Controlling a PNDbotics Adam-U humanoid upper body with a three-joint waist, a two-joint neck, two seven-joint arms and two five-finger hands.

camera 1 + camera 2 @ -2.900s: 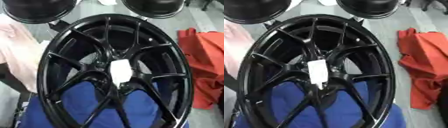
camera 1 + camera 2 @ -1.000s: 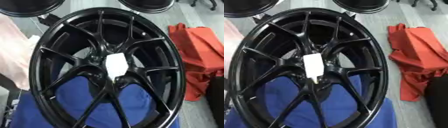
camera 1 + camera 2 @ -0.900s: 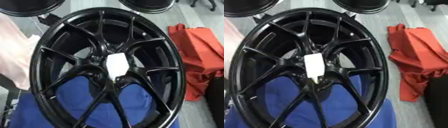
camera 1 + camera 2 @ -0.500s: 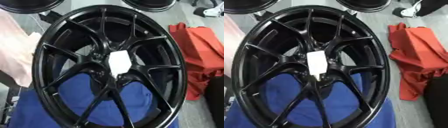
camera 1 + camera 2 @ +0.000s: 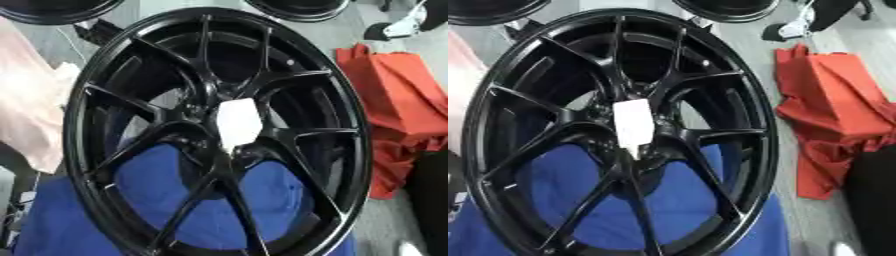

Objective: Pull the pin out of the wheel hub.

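Note:
A large black multi-spoke wheel hub (image 5: 140, 107) fills the middle of both eye views, standing tilted on a blue cloth (image 5: 175, 185). At its centre a white, tapered pin (image 5: 238, 122) sticks out of the hub bore, its narrow end pointing down. Neither of my hands shows in either view, and nothing touches the pin.
A red cloth (image 5: 398, 100) lies crumpled on the floor to the right and a pale pink cloth (image 5: 31, 105) to the left. Two more black wheels (image 5: 52, 7) (image 5: 302, 6) stand at the far edge. A dark shape (image 5: 877, 200) fills the lower right edge.
The whole picture has shifted as the head moved. The wheel and the white pin keep their places relative to each other. A shoe now shows at the far right edge.

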